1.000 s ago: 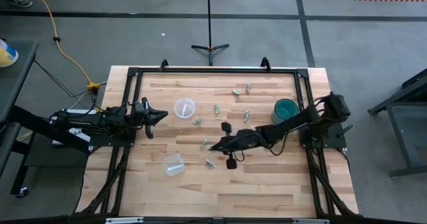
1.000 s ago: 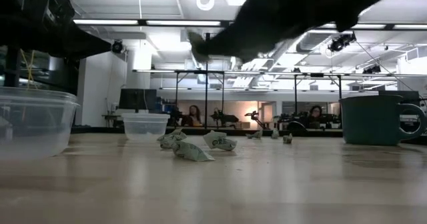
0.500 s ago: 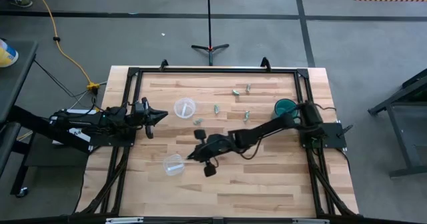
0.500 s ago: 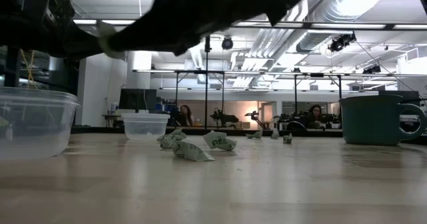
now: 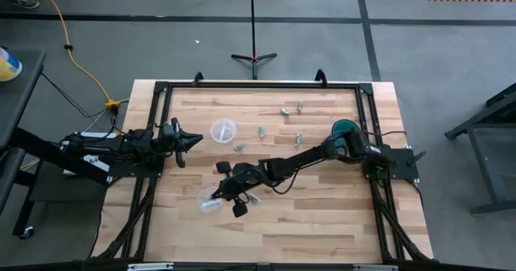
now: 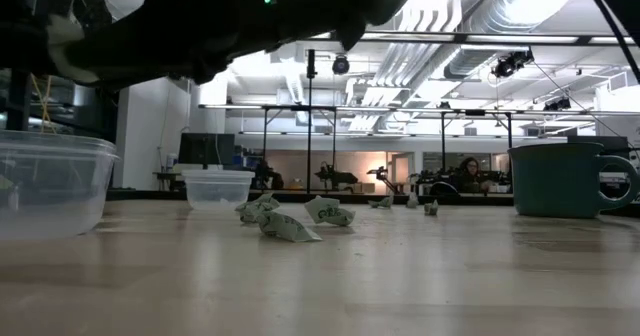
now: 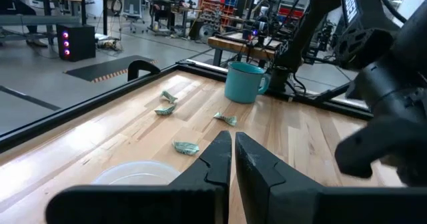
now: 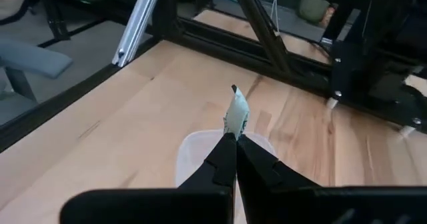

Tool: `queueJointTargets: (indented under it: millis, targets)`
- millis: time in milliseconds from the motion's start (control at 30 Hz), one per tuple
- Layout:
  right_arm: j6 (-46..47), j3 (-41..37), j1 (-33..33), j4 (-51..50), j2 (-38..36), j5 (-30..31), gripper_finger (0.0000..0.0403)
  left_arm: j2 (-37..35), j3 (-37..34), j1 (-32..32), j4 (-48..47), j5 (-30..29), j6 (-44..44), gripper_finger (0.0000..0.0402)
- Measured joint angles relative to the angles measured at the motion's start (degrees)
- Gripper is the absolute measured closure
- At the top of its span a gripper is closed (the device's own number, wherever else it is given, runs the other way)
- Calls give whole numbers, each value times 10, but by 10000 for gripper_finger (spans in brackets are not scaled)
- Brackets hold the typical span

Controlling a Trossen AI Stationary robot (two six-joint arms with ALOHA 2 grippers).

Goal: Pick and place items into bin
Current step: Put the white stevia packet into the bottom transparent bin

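Workshop floor, grey and marked with dark lines, surrounds a light wooden table [image 5: 322, 223] edged by a black frame. Beyond the table the low view shows a bright room with benches and ceiling lights.

On the left side of the table the left arm lies along the edge, its left gripper [image 5: 193, 139] pointing toward the middle; in its wrist view the two dark fingers [image 7: 220, 159] are slightly apart with nothing between them.

From the right side the right arm stretches across the table, and the right gripper [image 5: 212, 196] hangs over a clear cup [image 5: 208, 201] near the front left of the table. In the right wrist view its fingers [image 8: 225, 152] pinch one small pale green-grey piece [image 8: 236, 115] at their tips, directly above that cup's pale rim [image 8: 190, 147].

A teal mug [image 5: 344, 130] stands near the right arm's base. A second clear cup [image 5: 223, 130] sits just ahead of the left gripper.

Loose pieces [image 5: 260, 131] of the same pale green-grey kind lie scattered on the wood: several toward the back between the second cup and the mug, one [image 5: 239, 148] just beside that cup. In the low view a few crumpled ones [image 6: 287, 226] lie close together in the middle of the table
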Motion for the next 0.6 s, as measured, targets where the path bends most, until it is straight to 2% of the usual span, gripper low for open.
queueJointTargets:
  millis: [200,600]
  targets:
    - [1,18,-4,-15,12,-8,369,0,0,0,0,0,0,346]
    - [17,18,-9,-62,0,-11,237,0,0,0,0,0,0,346]
